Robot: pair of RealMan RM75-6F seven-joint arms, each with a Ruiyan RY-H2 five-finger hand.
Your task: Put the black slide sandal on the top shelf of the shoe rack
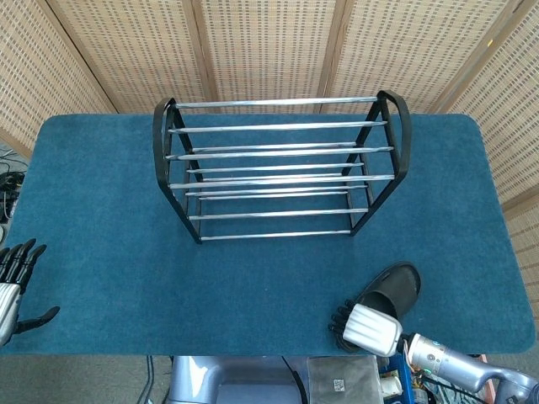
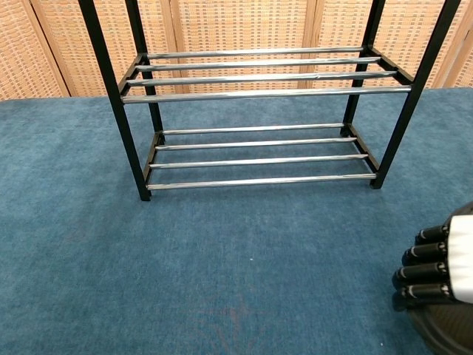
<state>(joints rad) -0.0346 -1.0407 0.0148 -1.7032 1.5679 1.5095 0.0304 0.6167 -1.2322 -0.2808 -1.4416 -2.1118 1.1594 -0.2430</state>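
The black slide sandal (image 1: 392,289) is in my right hand, being lifted off the blue carpet near the table's front right; the chest view shows only its edge (image 2: 452,335). My right hand (image 1: 362,326) sits over the sandal's near end with its fingers curled down around it, and it appears at the right edge of the chest view (image 2: 442,268). The black shoe rack (image 1: 280,165) with chrome bars stands at the table's middle back, its top shelf bare. My left hand (image 1: 14,284) hangs at the front left edge, fingers spread and holding nothing.
The rack's lower shelves (image 2: 259,154) hold nothing. Blue carpet (image 1: 101,210) covers the whole table. Woven screens (image 1: 269,42) stand close behind the rack.
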